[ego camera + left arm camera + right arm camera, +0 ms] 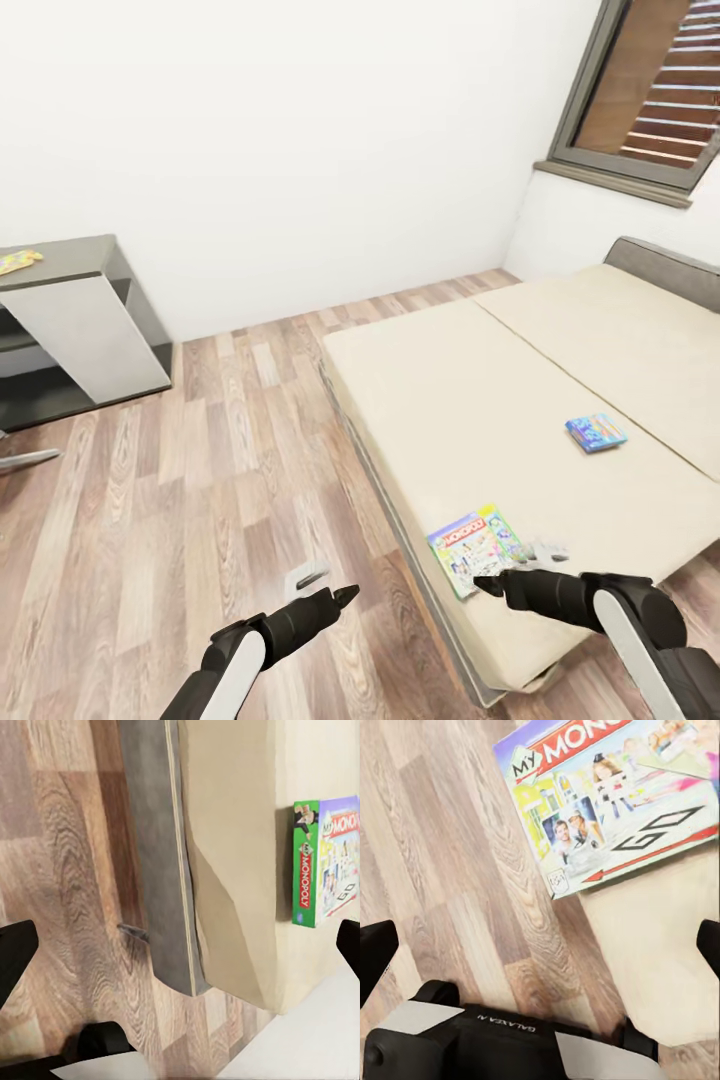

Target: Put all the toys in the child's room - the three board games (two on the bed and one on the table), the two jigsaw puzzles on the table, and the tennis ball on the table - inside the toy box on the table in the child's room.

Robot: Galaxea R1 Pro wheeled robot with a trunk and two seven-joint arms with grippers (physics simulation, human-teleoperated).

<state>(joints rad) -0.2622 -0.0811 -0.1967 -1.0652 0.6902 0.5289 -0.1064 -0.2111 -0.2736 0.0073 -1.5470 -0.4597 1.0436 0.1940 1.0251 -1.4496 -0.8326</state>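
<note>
Head view: the My Monopoly board game [477, 550] lies at the bed [560, 380] near edge, just ahead of my right gripper [487, 583], whose fingers gape wide, empty. I'm reaching; next I hold the open gripper above it.

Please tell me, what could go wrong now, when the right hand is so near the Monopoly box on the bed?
The Monopoly box lies near the edge of the bed. A nudge from the right hand could push it off. It also lies flat on the mattress, so the open fingers may slide over it rather than grip. The blue game box lies farther in and may need a longer reach.
</note>
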